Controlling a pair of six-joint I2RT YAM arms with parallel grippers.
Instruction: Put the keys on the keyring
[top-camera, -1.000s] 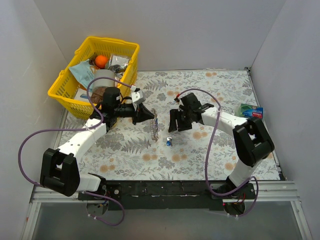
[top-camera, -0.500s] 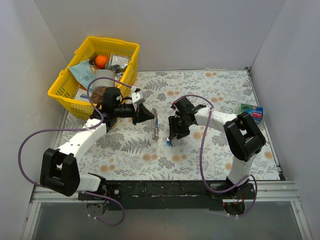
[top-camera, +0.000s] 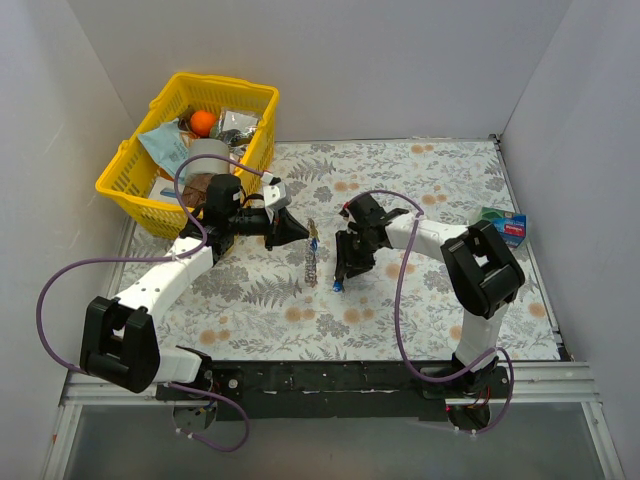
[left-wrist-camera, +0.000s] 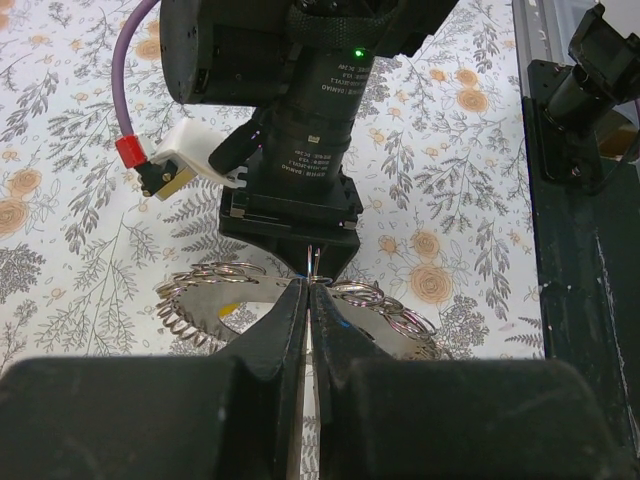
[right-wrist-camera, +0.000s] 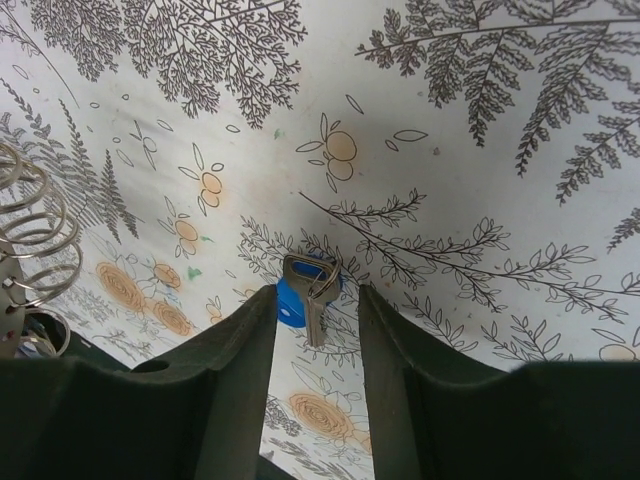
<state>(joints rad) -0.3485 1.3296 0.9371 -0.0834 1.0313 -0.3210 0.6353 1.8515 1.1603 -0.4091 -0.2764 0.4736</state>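
While left hand pinches large silvery bead-edged metal keyring tight between fingertips, ring stood on edge over floral-patterned bench, step in hand looks like key pickup. Right hand open, pitched down, fingers straddling tiny blue-headed metal key lying flat on bench, near keyring. Next move, judged: close on key, lift, thread onto ring; fine alignment needed. Right arm folded inward toward left arm.

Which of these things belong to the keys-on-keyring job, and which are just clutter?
Job:
- keyring, clamped in the left gripper
- blue key, on the table between the open fingers of the right gripper

Lying about:
- yellow basket of odds and ends
- green box at the right edge
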